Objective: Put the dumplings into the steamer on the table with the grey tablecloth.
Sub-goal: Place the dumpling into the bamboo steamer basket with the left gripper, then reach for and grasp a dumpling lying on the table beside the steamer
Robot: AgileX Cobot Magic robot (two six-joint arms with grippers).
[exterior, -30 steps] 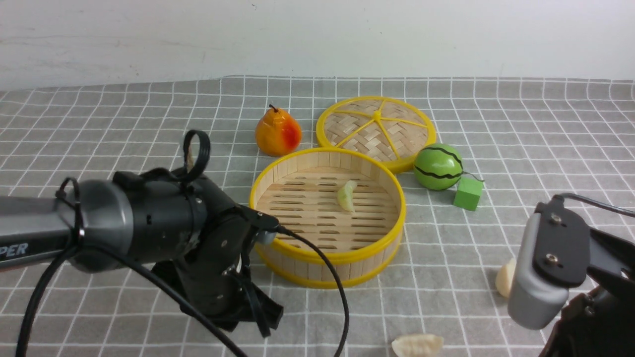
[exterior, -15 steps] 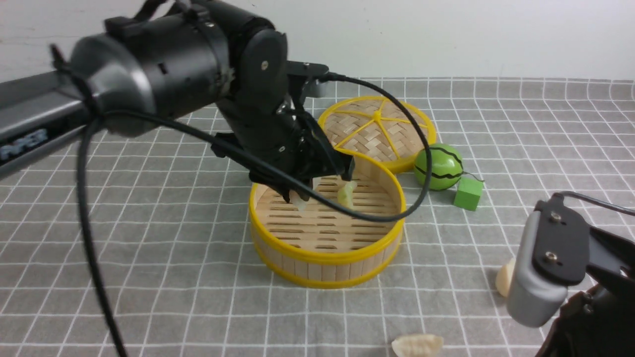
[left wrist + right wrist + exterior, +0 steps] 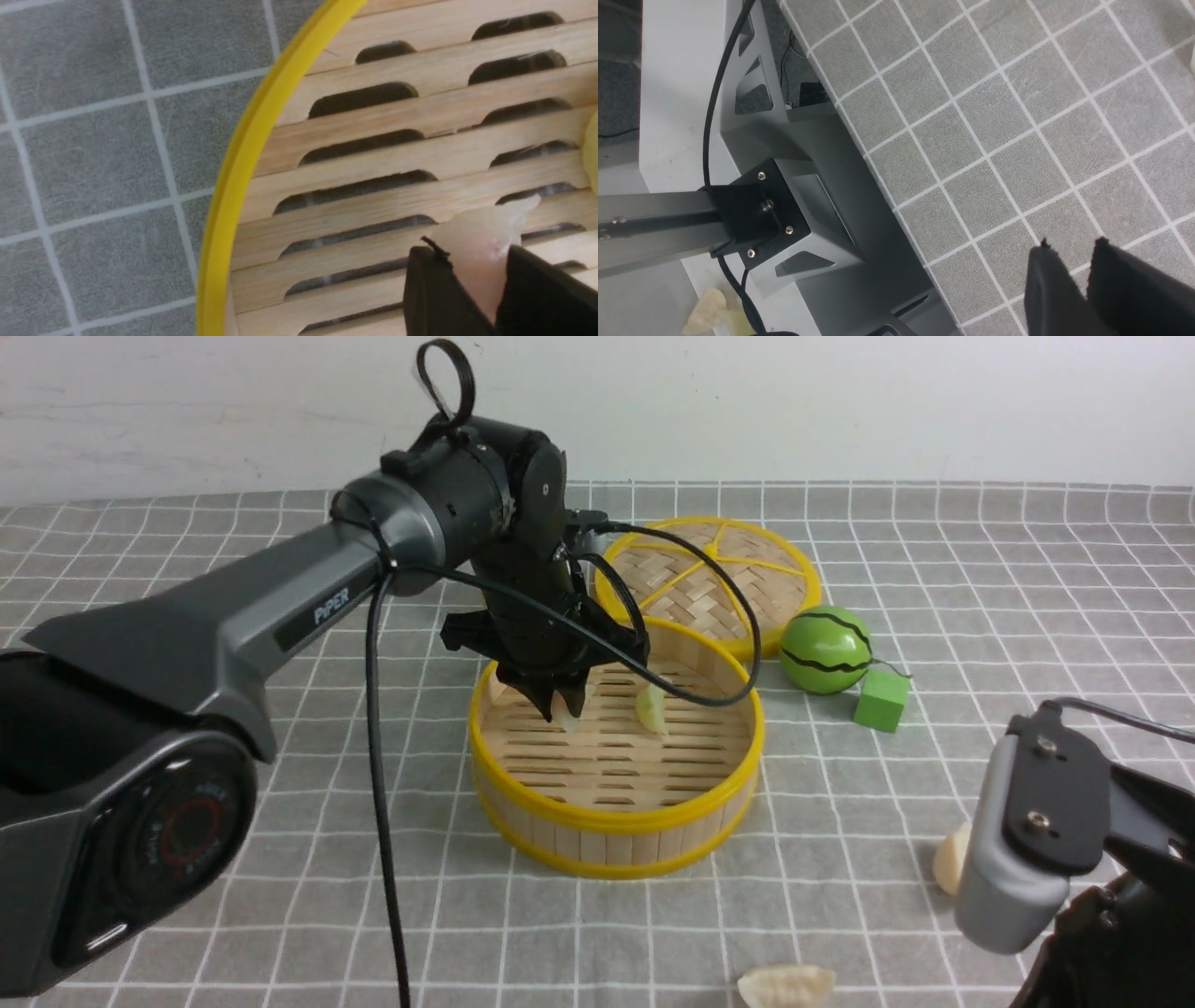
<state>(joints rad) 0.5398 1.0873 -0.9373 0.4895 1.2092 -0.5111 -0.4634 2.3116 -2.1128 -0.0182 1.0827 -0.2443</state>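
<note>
The steamer (image 3: pixel 616 821) stands mid-table on the grey tablecloth (image 3: pixel 280 756). A pale green dumpling (image 3: pixel 653 709) lies on its slat floor. My left gripper (image 3: pixel 565 711) points down inside the steamer, shut on a pale pink dumpling (image 3: pixel 481 233) whose tip hangs just above the slats, near the yellow rim (image 3: pixel 243 163). Two cream dumplings lie on the cloth, one at the front (image 3: pixel 784 985) and one beside my right arm (image 3: pixel 950 868). In the right wrist view, my right gripper (image 3: pixel 1071 245) hovers over bare cloth, its jaws slightly apart and holding nothing.
The flat woven lid (image 3: pixel 709 574) lies behind the steamer. A green striped melon toy (image 3: pixel 826 651) and a green cube (image 3: pixel 880 700) sit to its right. The table's edge (image 3: pixel 878 177) runs close to my right gripper, with the metal frame below.
My left arm has lifted from the near-left cloth and swung over the steamer, carrying the pink dumpling down inside it. The right arm has stayed in place.
</note>
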